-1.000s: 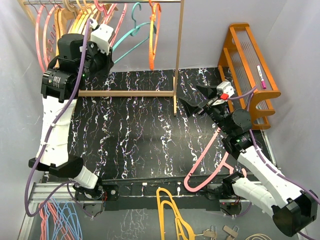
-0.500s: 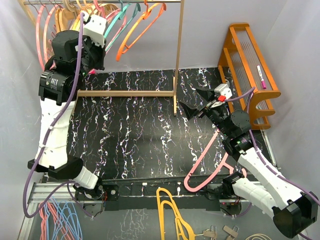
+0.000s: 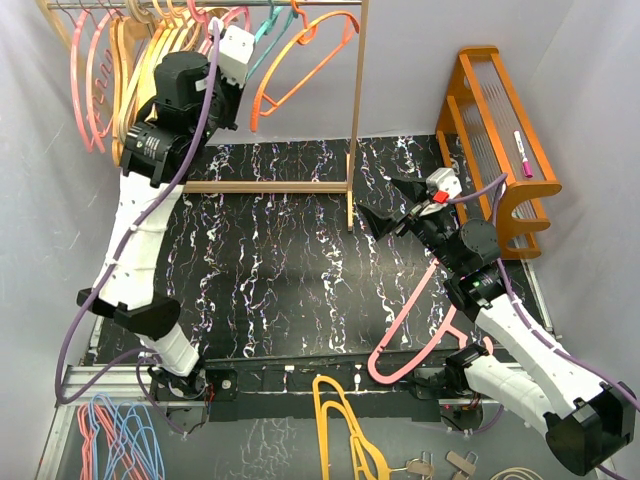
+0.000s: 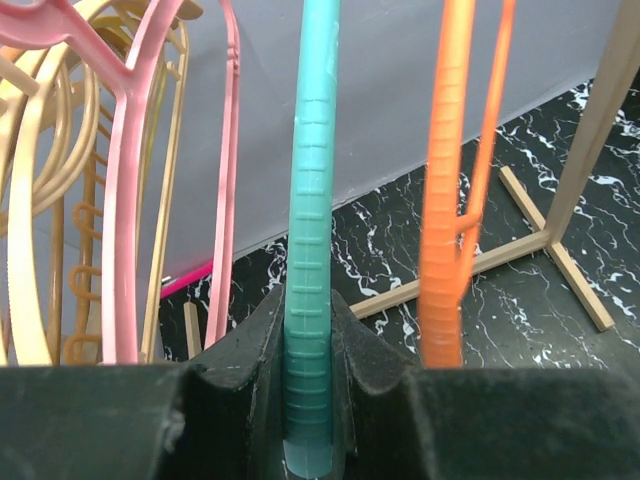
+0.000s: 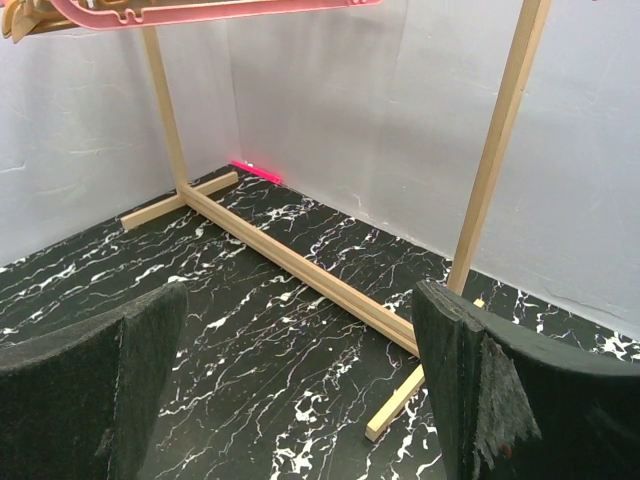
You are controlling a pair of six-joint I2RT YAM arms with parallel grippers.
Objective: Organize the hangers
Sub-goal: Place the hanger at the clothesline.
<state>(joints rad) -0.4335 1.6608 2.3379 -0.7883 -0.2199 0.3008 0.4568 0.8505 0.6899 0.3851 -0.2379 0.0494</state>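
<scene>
Teal hanger is pinched between the left gripper fingers, up at the rack rail beside the orange hanger. Most hangers are on the rail; one pink hanger lies on the mat, unhung. Right gripper fingers are spread, empty. Hooks are cut off at the frame top, so the count is uncertain.

Wood rack, orange shelf w/ marker.

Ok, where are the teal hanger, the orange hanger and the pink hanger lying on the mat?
teal hanger [image 4: 312, 220], left wrist view, on its ribbed arm.
orange hanger [image 4: 443, 250], left wrist view, on its thick arm.
pink hanger [image 3: 410, 303], top view, on its long straight arm.
</scene>
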